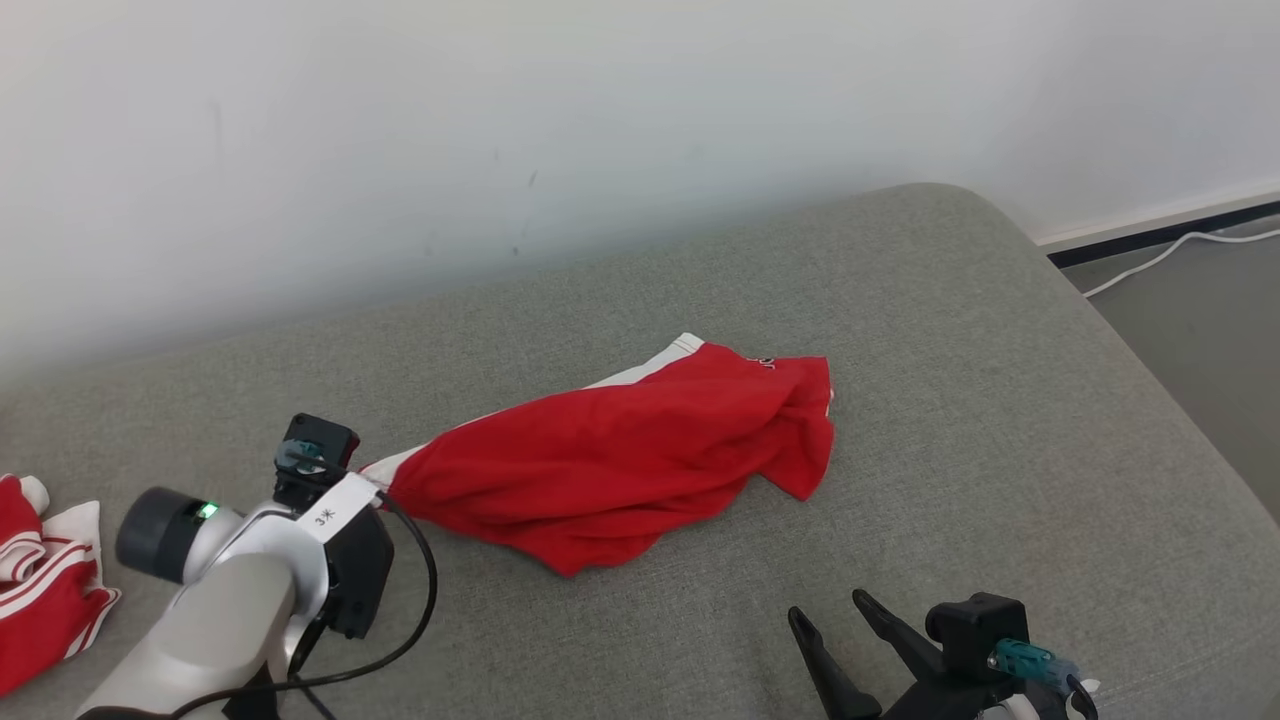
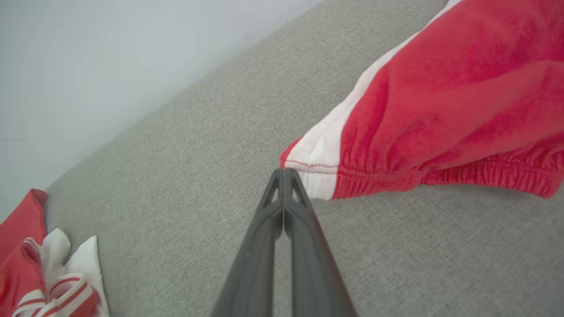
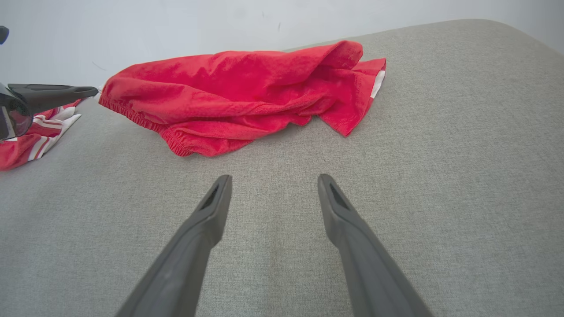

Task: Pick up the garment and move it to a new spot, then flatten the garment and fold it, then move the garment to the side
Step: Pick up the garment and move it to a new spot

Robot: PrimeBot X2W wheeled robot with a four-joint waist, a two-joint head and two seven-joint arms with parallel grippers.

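Here, a red garment [image 1: 620, 460], a pair of shorts with a white side stripe and an elastic waistband, lies on a grey upholstered seat [image 1: 1000, 420] that stands against a pale wall [image 1: 400, 150]. In the head view, its long axis runs on a slant from lower left to upper right. The waistband end points down and left towards the robot's left arm. The looser, crumpled leg end points up and right, towards the rounded far corner of the seat. The white stripe runs along the far edge, on the wall side.

The left end effector [image 2: 284, 172] is clenched, its two dark fingers pressed flat together. Their tips pinch the white-striped corner of the waistband. That end is drawn out to a narrow point and sits a little raised, with shadow beneath it in the left wrist view.

The right end effector [image 3: 273, 177] is released, its fingers spread wide with nothing between them. It hangs above bare grey fabric on the robot's side of the shorts, near their lower edge but apart from them, with its fingers aimed at the cloth.

A second heap of red and white striped clothing [image 1: 40, 580] lies at the seat's left edge, well apart from the shorts. Past the right end of the seat, a white cable [image 1: 1170, 250] trails over the floor.
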